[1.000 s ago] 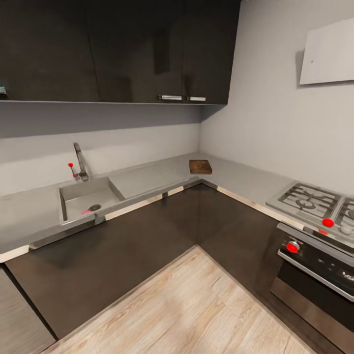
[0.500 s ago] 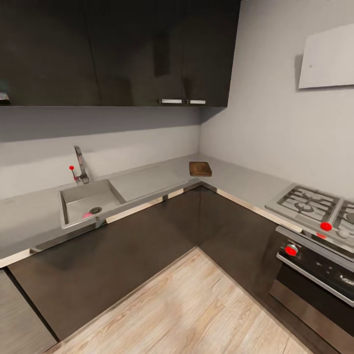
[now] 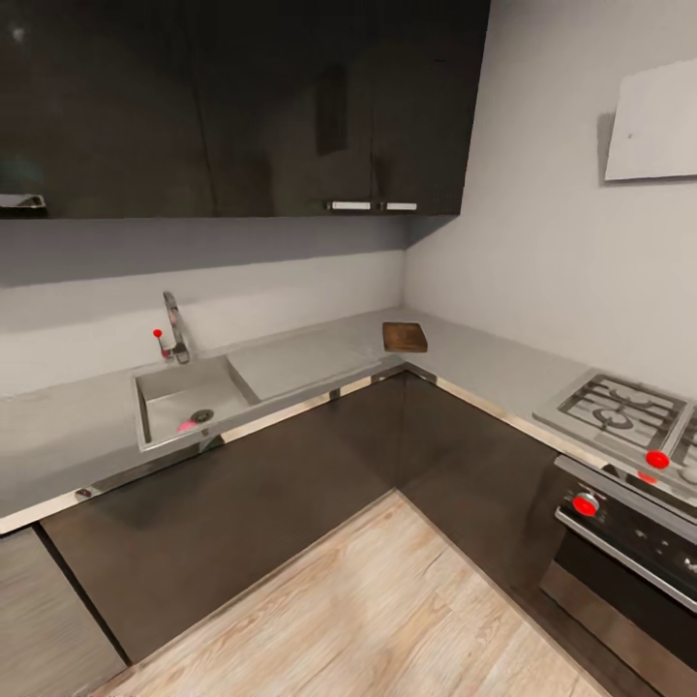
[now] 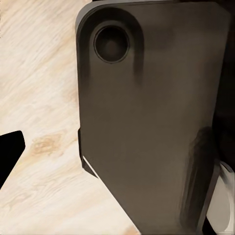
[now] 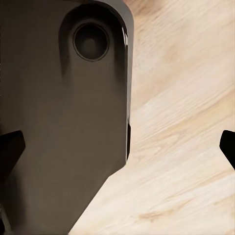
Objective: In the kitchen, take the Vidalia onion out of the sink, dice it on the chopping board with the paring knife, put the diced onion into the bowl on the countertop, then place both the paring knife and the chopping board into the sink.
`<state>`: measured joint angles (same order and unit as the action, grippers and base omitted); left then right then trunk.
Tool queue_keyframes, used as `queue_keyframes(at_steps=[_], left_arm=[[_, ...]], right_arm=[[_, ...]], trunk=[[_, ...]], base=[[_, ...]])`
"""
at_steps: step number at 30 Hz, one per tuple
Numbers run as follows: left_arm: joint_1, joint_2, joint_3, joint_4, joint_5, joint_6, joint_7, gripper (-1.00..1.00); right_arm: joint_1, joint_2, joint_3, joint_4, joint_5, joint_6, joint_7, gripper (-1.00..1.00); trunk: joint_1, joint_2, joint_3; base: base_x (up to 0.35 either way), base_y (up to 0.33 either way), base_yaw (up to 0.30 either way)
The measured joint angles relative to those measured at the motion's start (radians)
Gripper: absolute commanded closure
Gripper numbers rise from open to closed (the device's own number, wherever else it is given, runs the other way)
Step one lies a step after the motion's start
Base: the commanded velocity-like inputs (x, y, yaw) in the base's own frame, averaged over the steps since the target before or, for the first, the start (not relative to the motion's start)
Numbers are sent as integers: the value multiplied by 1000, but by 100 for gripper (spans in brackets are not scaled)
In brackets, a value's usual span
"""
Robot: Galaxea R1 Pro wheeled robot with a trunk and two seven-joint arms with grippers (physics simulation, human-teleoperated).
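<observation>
along the back wall, the sink [image 3: 184, 402] is sitting sunk into the grey table [image 3: 58, 436], with a small pink thing [image 3: 185, 425] lying beside its drain and the tap [image 3: 175, 329] standing behind it; the chopping board [image 3: 405, 337] is lying flat in the table's corner, well apart from the sink. both wrist views are looking down past the robot's dark base [image 4: 147, 122] at the wooden floor [image 5: 186, 147]; dark tips are showing at the edges, so i cannot tell how far either tool is standing open, or whether it is holding anything.

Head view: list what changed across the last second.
Only the camera moved: the whole kitchen slid right and slightly down in the picture. The sink, the pink thing by its drain, the chopping board and the hob kept their places on the countertop.
</observation>
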<state>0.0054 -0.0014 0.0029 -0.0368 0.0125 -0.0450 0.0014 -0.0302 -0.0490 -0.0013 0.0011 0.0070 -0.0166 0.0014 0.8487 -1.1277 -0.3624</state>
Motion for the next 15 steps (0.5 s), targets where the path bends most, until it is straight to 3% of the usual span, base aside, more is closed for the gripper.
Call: queue_keyframes(at_steps=[4, 11, 15], left_arm=[[0, 0, 0, 0, 0, 1, 0, -100], [0, 0, 0, 0, 0, 5, 0, -100], [0, 0, -1, 0, 0, 5, 0, -100]], right_arm=[[0, 0, 0, 0, 0, 0, 0, -100], [0, 0, 0, 0, 0, 0, 0, -100], [0, 0, 0, 0, 0, 0, 0, -100]], trunk=[[-16, 28, 13], [-43, 77, 35], [-58, 105, 47]], base=[[118, 0, 3], [313, 0, 0], [186, 0, 0]])
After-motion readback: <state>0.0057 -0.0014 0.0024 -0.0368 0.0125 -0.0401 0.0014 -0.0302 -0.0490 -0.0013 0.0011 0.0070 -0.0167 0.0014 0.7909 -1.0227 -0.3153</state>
